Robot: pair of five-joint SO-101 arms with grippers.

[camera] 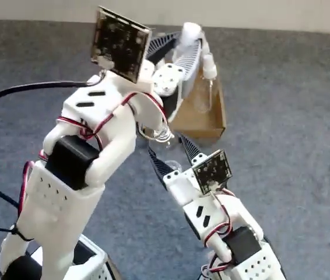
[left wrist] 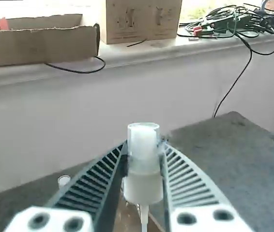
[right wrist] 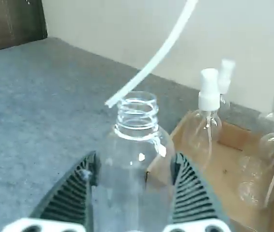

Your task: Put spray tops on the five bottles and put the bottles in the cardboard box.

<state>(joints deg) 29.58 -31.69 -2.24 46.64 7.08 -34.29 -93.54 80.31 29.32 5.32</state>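
Observation:
My left gripper (left wrist: 143,151) is shut on a white spray top (left wrist: 143,166), held up over the cardboard box's (camera: 203,123) near end (camera: 189,34). Its thin dip tube (right wrist: 152,62) slants down, and the tip sits just above the rim of an open clear bottle (right wrist: 136,150). My right gripper (right wrist: 133,181) is shut on that bottle and holds it upright above the carpet beside the box (camera: 174,154). In the high view the bottle's mouth (camera: 161,135) shows under the left arm. Bottles with spray tops (right wrist: 208,116) stand in the box (right wrist: 226,166).
Grey carpet covers the floor all round. The cardboard box lies beyond both grippers, with a capped bottle (camera: 207,84) standing in it. A white wall and a ledge with cables (left wrist: 234,19) run behind. The left arm's body (camera: 89,157) rises at the near left.

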